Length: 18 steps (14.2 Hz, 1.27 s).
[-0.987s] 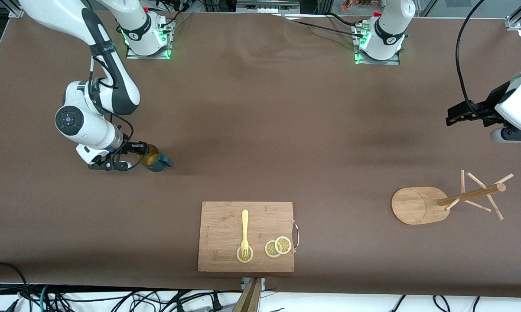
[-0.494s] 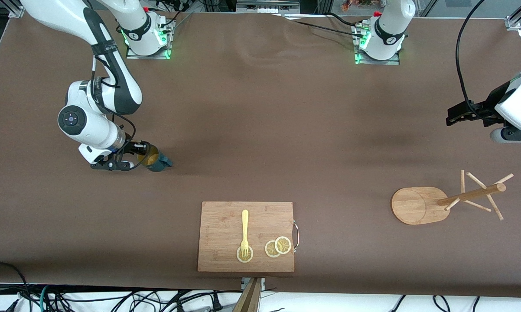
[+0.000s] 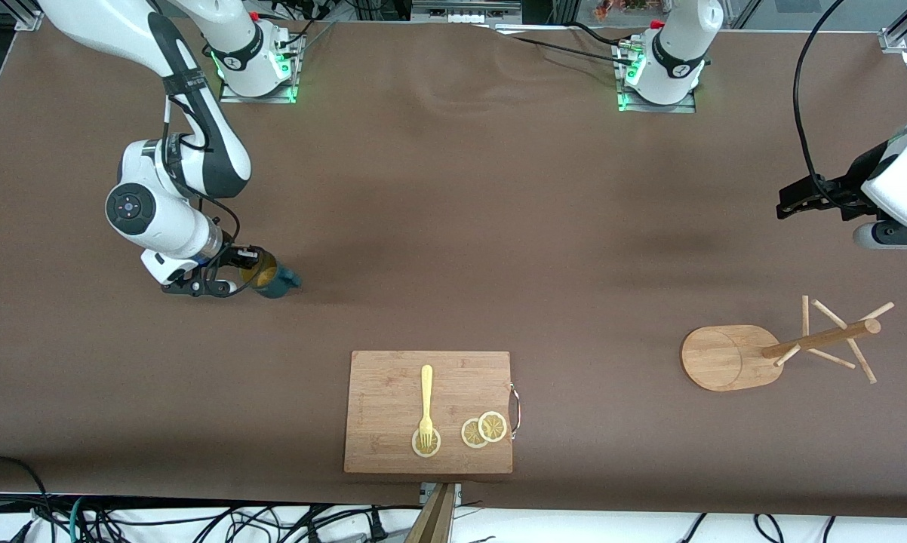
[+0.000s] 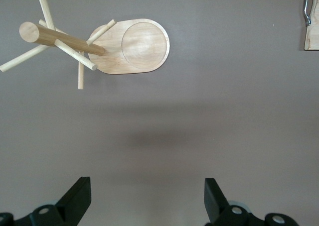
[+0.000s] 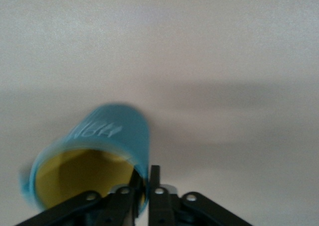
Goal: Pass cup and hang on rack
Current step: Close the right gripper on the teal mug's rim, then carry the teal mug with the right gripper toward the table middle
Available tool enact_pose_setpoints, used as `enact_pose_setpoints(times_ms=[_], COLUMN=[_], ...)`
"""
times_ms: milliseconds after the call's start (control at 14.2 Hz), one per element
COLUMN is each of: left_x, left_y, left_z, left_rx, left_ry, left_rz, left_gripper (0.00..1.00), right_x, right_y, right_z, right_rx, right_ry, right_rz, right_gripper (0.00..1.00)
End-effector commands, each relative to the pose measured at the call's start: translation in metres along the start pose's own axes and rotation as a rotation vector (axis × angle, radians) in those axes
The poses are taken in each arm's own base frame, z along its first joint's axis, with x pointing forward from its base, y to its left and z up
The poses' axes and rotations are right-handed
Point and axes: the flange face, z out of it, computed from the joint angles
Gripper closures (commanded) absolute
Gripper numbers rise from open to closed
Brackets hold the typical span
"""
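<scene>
The cup [image 3: 271,278], dark teal with a yellow-tan inside, is at the right arm's end of the table. My right gripper [image 3: 248,271] is shut on its rim, one finger inside and one outside. In the right wrist view the cup [image 5: 99,151] is tilted with its mouth toward the camera, the fingers [image 5: 155,178] pinching its wall. The rack [image 3: 733,356], a light wooden mug tree, stands at the left arm's end; its pole [image 3: 823,338] and pegs lean toward that end. It also shows in the left wrist view [image 4: 134,44]. My left gripper [image 4: 147,198] is open and empty, in the air.
A rectangular wooden cutting board [image 3: 393,392] lies near the front edge, with a yellow fork [image 3: 425,403] and lemon slices [image 3: 484,428] on it. A corner of the board [image 4: 311,34] shows in the left wrist view. Brown cloth covers the table.
My right arm has shifted slightly toward the table's middle, with the cup in its gripper. The left arm has not moved.
</scene>
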Motion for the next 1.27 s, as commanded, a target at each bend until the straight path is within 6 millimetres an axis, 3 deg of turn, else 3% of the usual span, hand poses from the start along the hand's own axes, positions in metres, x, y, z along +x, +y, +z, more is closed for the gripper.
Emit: enact_pose_setpoints(times_ms=[0, 353, 564, 776, 1199], left_x=[0.001, 0.001, 0.001, 0.001, 0.001], left_y=[0.0, 0.0, -0.001, 0.0, -0.001], left_z=[-0.005, -0.006, -0.006, -0.006, -0.006], left_rx=[-0.003, -0.003, -0.003, -0.003, -0.003], left_ry=[0.006, 0.007, 0.007, 0.007, 0.009], left_rz=[0.014, 0.014, 0.013, 0.014, 0.013], left_gripper=[0.0, 0.0, 0.0, 0.0, 0.0], right_x=[-0.004, 0.01, 0.013, 0.006, -0.021], right_y=[-0.007, -0.034, -0.074, -0.139, -0.287], right_z=[-0.009, -0.044, -0.07, -0.087, -0.088], right_rx=[-0.003, 0.008, 0.022, 0.022, 0.117], right_ry=[-0.008, 0.009, -0.004, 0.008, -0.056], right_rz=[-0.004, -0.05, -0.056, 0.003, 0.068], right_gripper=[1.0, 1.0, 1.0, 1.0, 1.0])
